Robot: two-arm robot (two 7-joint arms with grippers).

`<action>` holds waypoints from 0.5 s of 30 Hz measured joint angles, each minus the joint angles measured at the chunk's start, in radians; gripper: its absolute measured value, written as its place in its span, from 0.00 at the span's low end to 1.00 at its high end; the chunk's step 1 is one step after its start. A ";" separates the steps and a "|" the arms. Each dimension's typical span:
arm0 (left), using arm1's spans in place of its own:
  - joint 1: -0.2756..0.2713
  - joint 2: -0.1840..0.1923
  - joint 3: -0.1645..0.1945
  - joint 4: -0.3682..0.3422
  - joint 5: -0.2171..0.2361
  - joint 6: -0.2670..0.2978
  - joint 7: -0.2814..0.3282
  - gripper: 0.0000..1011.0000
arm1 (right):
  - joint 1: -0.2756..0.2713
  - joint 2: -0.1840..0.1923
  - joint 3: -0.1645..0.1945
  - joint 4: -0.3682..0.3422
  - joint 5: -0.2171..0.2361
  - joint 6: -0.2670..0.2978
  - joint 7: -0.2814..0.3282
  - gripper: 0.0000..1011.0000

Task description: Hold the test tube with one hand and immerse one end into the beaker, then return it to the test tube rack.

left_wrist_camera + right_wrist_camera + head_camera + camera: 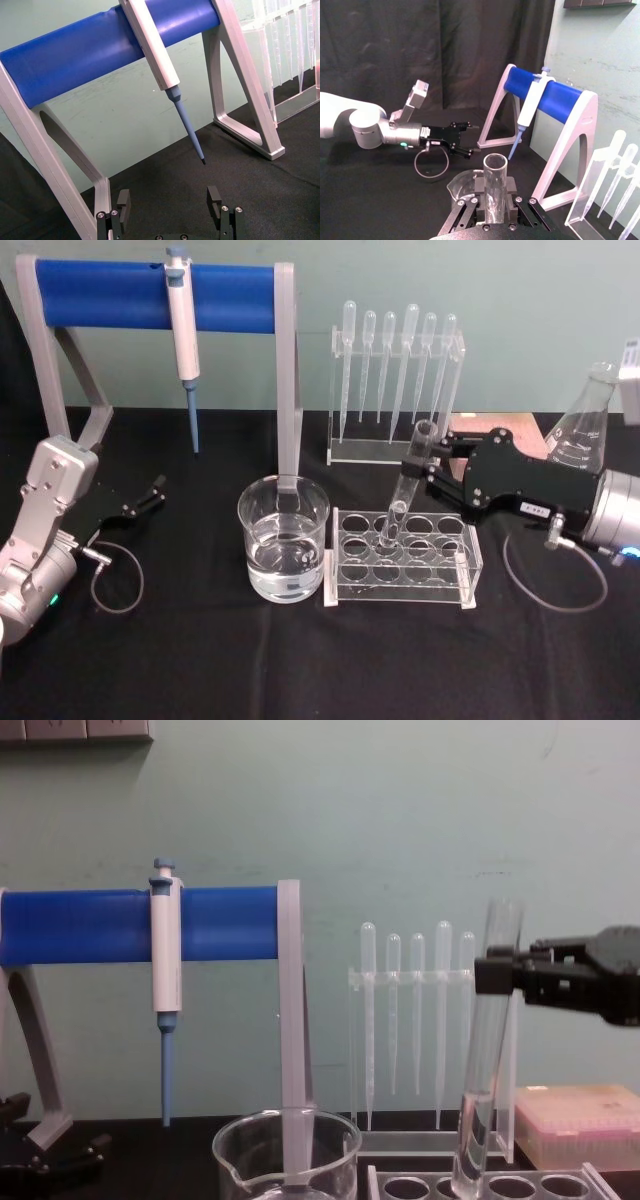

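Two claws are at work positions over the black surface (300,665).

1. Right claw (426,466): it reaches in from the right side and is clenched on the test tube (404,492). The grip sits on the upper part of the tube, just below the flared rim. In the right wrist view the fingers (479,186) press against both sides of the glass (495,185).

2. Test tube: it is tilted, with the rim leaning back and to the right. The rounded lower end sits at a hole in the back row of the test tube rack (455,582). How deep it sits in the hole cannot be told. In the chest view the tube (484,1060) slants down from the right claw (494,974) to the rack's top plate (590,1178).

3. Beaker (284,545): it stands upright just beside the left end of the rack and is partly filled with clear liquid. It is apart from the tube.

4. Left claw (150,494): it is released and holds nothing. It lies low on the left side, near the foot of the stand (100,295) with the blue bar. The left wrist view shows its fingers (214,196) set well apart.

5. Other items: a white pipette (182,332) with a blue tip hangs from the bar. Thin plastic pipettes (395,370) hang in a clear holder behind the rack. A conical flask (585,430) stands at the far right.
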 joint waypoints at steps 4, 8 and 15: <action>0.000 0.000 0.000 0.000 0.000 0.000 0.000 0.99 | 0.020 0.014 0.000 -0.018 0.017 0.034 -0.004 0.24; 0.000 0.000 0.000 0.000 0.000 0.000 0.000 0.99 | 0.046 0.025 -0.007 -0.026 0.032 0.068 -0.005 0.24; 0.000 0.000 0.000 0.000 0.000 0.000 0.000 0.99 | 0.089 0.036 -0.029 -0.027 0.049 0.103 -0.005 0.24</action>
